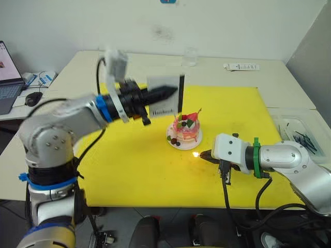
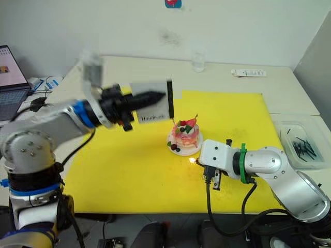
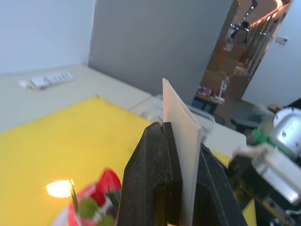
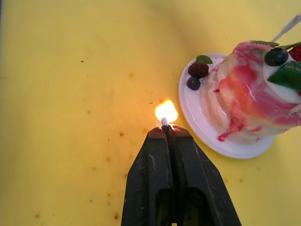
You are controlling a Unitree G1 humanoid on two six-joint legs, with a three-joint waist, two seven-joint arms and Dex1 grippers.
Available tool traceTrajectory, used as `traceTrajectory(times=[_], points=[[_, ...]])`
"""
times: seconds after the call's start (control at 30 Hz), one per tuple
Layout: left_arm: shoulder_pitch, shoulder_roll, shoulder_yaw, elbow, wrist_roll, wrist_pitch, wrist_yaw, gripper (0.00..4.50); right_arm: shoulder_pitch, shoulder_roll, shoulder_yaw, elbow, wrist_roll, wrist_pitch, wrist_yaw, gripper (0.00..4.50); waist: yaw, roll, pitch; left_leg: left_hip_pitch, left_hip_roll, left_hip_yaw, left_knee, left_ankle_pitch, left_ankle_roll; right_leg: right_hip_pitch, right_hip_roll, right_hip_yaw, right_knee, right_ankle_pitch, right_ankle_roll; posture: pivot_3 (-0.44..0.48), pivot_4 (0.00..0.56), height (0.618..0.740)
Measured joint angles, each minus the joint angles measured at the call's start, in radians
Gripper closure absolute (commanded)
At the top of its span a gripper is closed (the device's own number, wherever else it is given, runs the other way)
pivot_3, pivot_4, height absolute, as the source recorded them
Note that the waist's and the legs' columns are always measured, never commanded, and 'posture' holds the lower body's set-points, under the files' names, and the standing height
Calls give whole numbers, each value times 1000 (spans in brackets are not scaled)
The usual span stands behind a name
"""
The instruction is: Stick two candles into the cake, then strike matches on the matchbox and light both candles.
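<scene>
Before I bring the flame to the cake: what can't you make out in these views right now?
- Match: shaft hidden inside the shut right tool; just the burning tip shows.
- Candles on the cake: too thin to count; one stick is cut off by the right wrist view's edge.
- Matchbox: seen edge-on in the left wrist view, striking strip hidden there.

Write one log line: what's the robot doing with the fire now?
right gripper: holds lit match beside cake | left gripper: holds matchbox raised | candles: one lit, one unlit
</scene>
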Motion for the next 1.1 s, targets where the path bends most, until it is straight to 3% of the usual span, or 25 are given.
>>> traceTrajectory(times=[0.13,0.23,0.53,1.1], points=[[184,108,-25,-78,-40,39,-114,4500,-8,28,-49,3,6,47,-60,4492,-7,1,0,3,-1,4,-1,0,0,1,-1,3,0,0,-1,0,150,738],[290,119,-76,-79,-21,47,-153,4500,-51,45,-71,15,2,59,-106,4492,-1,0,0,2,-1,3,0,0,0,1,-2,2,-1,1,-4,0,150,738],[366,91,-143,-73,61,-10,-175,4500,-175,87,-71,87,-37,50,-205,4492,9,0,0,0,-3,4,0,0,0,0,-2,3,-2,1,-4,0,150,738],[388,69,-161,-74,72,-35,-195,4500,-228,101,-57,170,-64,21,-234,4492,8,0,0,0,-2,3,0,0,0,-1,-1,2,-1,0,-5,0,150,738]])
